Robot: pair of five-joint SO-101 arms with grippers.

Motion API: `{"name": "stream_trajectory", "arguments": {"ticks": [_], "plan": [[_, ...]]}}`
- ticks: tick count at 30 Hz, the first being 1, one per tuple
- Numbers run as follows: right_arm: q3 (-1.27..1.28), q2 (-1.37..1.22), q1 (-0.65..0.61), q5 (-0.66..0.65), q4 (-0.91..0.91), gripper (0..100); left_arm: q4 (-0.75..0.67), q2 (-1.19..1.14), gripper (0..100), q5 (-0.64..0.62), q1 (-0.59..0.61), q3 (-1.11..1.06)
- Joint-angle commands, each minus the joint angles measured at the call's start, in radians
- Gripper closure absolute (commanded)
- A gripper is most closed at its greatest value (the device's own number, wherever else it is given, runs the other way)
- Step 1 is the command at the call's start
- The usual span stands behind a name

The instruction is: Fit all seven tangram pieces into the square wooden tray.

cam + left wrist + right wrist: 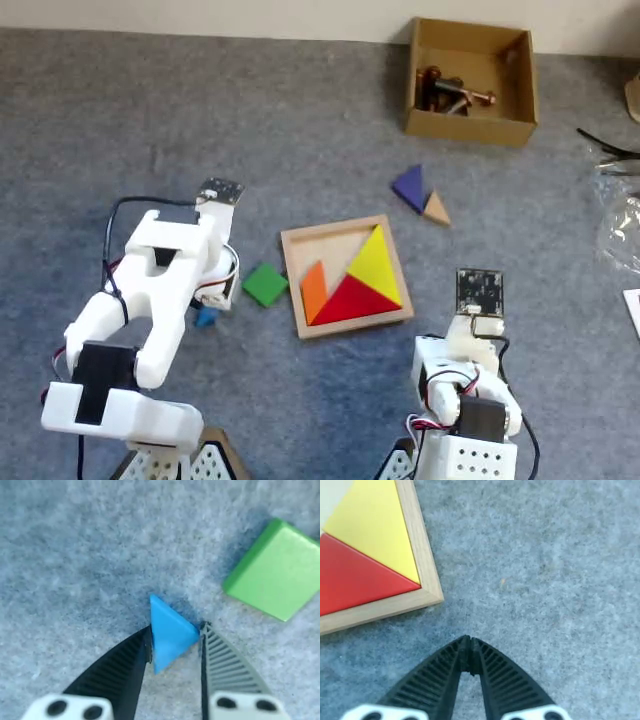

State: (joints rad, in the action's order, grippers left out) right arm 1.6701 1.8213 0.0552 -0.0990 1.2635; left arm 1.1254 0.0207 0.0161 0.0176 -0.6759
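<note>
While the wooden tray (333,225) holds three pieces (355,300), the left gripper (176,627) straddles one blue triangle (169,636). The right gripper (470,640) has its jaws pressed together.

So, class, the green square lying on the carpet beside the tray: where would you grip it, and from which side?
Come straight down and close on two opposite edges of the green square. It lies flat on the carpet, so only its parallel sides give a grip. It sits with one corner almost touching the tray, leaving little room there; the wrist probably needs turning to match its edges.
</note>
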Motion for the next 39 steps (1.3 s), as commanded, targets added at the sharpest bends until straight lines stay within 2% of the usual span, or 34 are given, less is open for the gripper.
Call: {"name": "stream_trajectory", "arguments": {"ticks": [1, 8, 16, 19, 32, 39], "plan": [[0.114, 0.015, -0.016, 0.011, -0.016, 99.4, -0.068, 0.008, 85, -0.003, 0.007, -0.021], [0.114, 0.015, -0.016, 0.011, -0.016, 99.4, -0.075, 0.008, 96, -0.003, 0.005, -0.024], [0.114, 0.015, -0.016, 0.011, -0.016, 99.4, -0.072, 0.008, 96, -0.003, 0.005, -0.024], [0.114, 0.015, -0.016, 0.011, -0.016, 99.4, -0.072, 0.008, 100, -0.003, 0.005, -0.024], [0.114, 0.015, -0.016, 0.011, -0.016, 99.4, -0.069, 0.021, 99, -0.002, -0.013, 0.036], [0.114, 0.015, -0.016, 0.011, -0.016, 99.4, 0.086, 0.021, 99, -0.002, -0.041, 0.209]]}}
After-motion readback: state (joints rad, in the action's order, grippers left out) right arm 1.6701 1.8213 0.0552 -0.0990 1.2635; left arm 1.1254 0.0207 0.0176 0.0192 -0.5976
